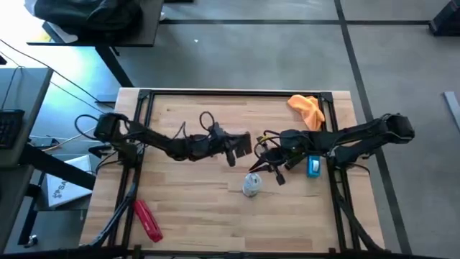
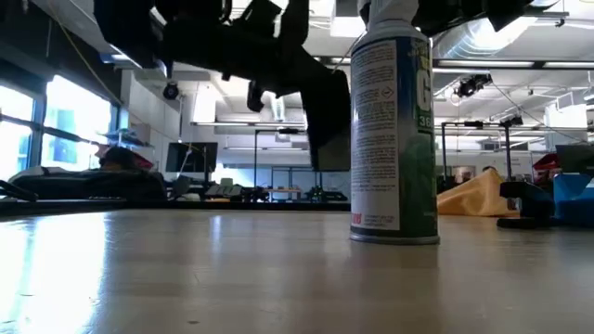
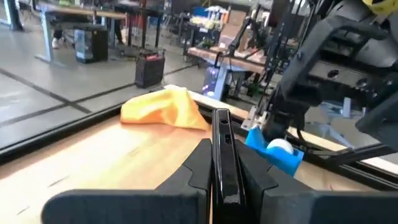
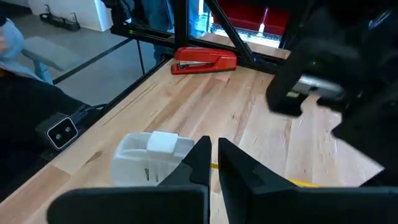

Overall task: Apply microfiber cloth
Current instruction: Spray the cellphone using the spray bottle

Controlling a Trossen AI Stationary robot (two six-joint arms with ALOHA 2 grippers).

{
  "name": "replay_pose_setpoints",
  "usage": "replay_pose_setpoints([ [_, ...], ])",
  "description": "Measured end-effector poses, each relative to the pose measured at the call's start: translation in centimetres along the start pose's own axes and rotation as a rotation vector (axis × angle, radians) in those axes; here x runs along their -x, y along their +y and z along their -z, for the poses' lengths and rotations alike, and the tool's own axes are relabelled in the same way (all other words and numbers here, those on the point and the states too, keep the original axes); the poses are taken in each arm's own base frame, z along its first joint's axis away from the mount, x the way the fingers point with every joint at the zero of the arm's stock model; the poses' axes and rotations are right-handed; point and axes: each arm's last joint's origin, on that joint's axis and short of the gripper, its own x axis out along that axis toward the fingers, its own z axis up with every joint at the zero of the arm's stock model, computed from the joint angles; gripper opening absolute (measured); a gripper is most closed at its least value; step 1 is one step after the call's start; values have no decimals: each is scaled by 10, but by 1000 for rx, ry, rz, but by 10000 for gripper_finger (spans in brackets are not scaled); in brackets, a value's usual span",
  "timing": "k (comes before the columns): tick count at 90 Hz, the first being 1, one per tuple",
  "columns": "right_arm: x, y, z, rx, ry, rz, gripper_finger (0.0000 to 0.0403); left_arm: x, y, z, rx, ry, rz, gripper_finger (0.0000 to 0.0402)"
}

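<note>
- The small soft orange-yellow microfiber cloth [image 1: 307, 109] lies crumpled in a loose heap at the far right of the pale wooden worktop [image 1: 194, 208], close to the black frame rail. Nothing touches it.
- Handling, as judged: light, limp and compliant; it will sag and drape once lifted, with no risk of breakage. A raised fold at the top of the heap offers the surest pinch.
- The right tool [image 1: 273, 173] hangs mid-worktop, well short of the cloth, fingers nearly together with a narrow gap and holding nothing.
- The left tool [image 3: 222, 163] grips a thin black phone [image 1: 238, 143] on edge, above the worktop centre.
- A white spray bottle [image 1: 251, 185] stands just near of the right tool; knocking it is a risk.
- A red stapler-like tool [image 1: 147, 219] lies at the near left.
</note>
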Motion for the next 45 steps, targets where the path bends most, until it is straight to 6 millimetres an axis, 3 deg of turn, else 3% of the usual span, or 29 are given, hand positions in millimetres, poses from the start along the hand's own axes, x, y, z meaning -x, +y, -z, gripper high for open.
replay_pose_setpoints([
  [16,0,0,0,-15,1,0,0,-2,3,-8,-39,-65,-6,16],
  [45,0,0,0,-16,0,1,0,33,0,-82,-178,-225,-1,16],
])
